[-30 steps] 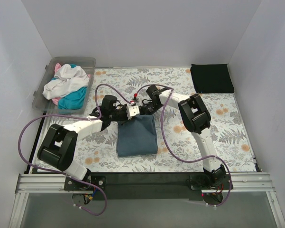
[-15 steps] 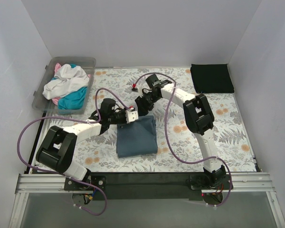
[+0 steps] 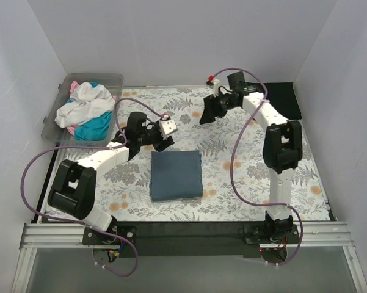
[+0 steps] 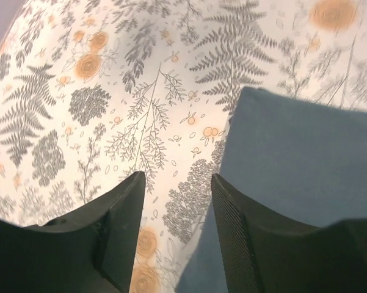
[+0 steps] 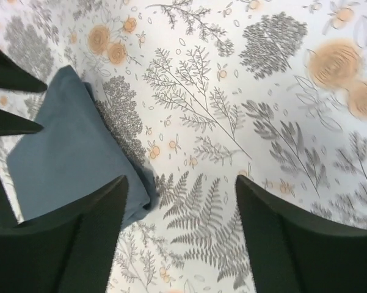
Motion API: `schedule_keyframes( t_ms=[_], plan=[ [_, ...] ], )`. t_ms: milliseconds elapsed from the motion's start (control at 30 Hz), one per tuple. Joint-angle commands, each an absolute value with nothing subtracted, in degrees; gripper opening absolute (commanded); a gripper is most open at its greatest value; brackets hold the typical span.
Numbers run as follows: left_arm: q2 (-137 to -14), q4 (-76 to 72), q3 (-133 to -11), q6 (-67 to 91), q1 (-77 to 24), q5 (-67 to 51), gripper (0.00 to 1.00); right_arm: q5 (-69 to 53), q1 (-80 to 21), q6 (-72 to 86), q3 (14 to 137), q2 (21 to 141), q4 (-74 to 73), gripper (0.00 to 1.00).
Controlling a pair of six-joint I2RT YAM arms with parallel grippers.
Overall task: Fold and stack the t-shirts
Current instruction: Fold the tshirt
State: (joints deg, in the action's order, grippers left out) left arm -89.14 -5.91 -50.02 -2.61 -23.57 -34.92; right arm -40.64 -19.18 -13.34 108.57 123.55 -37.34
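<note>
A slate blue-grey t-shirt (image 3: pixel 176 176) lies folded into a flat rectangle on the floral cloth, near the middle. My left gripper (image 3: pixel 163 138) hovers just off its far left corner, open and empty; in the left wrist view (image 4: pixel 177 180) the shirt (image 4: pixel 293 159) lies to the right of the jaws. My right gripper (image 3: pixel 209 111) is raised further back, open and empty (image 5: pixel 182 183), with the shirt (image 5: pixel 73 152) to its lower left. A folded black t-shirt (image 3: pixel 287 105) sits at the back right corner, partly behind the right arm. White (image 3: pixel 79 107), teal (image 3: pixel 94 127) and pink t-shirts lie crumpled in the bin.
The clear plastic bin (image 3: pixel 113 80) stands at the back left corner of the table. White walls close in the back and both sides. Purple cables loop off both arms. The floral table cloth (image 3: pixel 244 177) covers the work area.
Both grippers have let go of the blue-grey shirt's far edge and opened. The right arm swung up and back to the right; the left gripper rose slightly.
</note>
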Motion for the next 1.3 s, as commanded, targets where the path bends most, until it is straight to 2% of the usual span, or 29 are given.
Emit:
schedule_keyframes(
  t_ms=[0, 33, 100, 200, 267, 367, 400, 433, 500, 633, 767, 867, 967, 1033, 1067, 1100, 1267],
  plan=[
    [-81.84, 2.35, -53.70, 14.82, -21.01, -38.65, 0.47, -49.73, -18.28, -10.90, 101.21, 114.98, -37.18, 0.81],
    [-81.13, 6.46, -53.96, 22.77, -20.14, -40.15, 0.47, -53.05, -18.63, -9.42, 99.25, 114.09, -36.74, 0.84],
    [-80.25, 9.48, -53.97, 30.02, -18.82, -48.54, 0.47, -56.85, -19.07, -8.53, 95.20, 111.54, -35.86, 0.83],
    [-79.37, 7.93, -50.11, 45.75, -16.88, -55.09, 0.45, -63.35, -21.09, -6.34, 88.52, 109.08, -32.35, 0.73],
    [-79.02, 1.52, -46.60, 56.44, -15.74, -58.35, 0.46, -68.61, -23.63, -2.40, 83.60, 108.46, -28.49, 0.69],
    [-79.27, -6.49, -41.40, 62.38, -14.94, -58.80, 0.52, -68.82, -26.45, 3.41, 76.85, 108.37, -19.72, 0.72],
    [-80.50, -7.81, -40.61, 64.40, -14.59, -58.62, 0.56, -68.82, -26.98, 7.17, 75.86, 109.33, -17.43, 0.76],
    [-81.29, -8.00, -40.61, 65.21, -13.72, -58.80, 0.59, -68.47, -27.07, 7.47, 75.50, 110.21, -15.84, 0.78],
    [-84.10, -8.87, -40.52, 66.88, -12.75, -59.15, 0.71, -66.45, -26.98, 6.86, 75.85, 112.93, -16.00, 0.79],
    [-91.56, -10.81, -41.74, 67.68, -11.43, -57.49, 0.83, -63.46, -25.05, 5.55, 75.94, 118.55, -16.26, 0.80],
    [-103.41, -11.69, -45.95, 67.41, -9.93, -56.69, 0.83, -56.00, -22.07, 1.94, 79.88, 125.66, -18.18, 0.80],
    [-106.95, -10.55, -51.56, 66.53, -9.32, -56.16, 0.76, -53.97, -21.01, -1.48, 88.13, 128.23, -22.66, 0.79],
    [-105.92, -9.67, -56.93, 64.52, -9.14, -56.07, 0.76, -54.05, -20.92, -1.85, 94.03, 126.05, -24.25, 0.80],
    [-103.55, -7.04, -59.14, 63.55, -8.97, -57.56, 0.80, -56.32, -20.66, -1.76, 95.62, 122.63, -25.22, 0.87],
    [-102.32, -6.42, -59.41, 63.63, -8.96, -58.35, 0.82, -56.77, -20.65, -1.58, 95.02, 120.87, -25.22, 0.95],
    [-100.91, -6.33, -58.54, 64.15, -8.96, -60.01, 0.83, -57.30, -20.65, -1.15, 94.14, 119.11, -25.05, 0.98],
    [-91.61, -14.57, -47.92, 79.16, -9.40, -65.04, 0.89, -62.48, -21.79, 7.53, 80.73, 108.13, -17.77, 0.98]
  ],
)
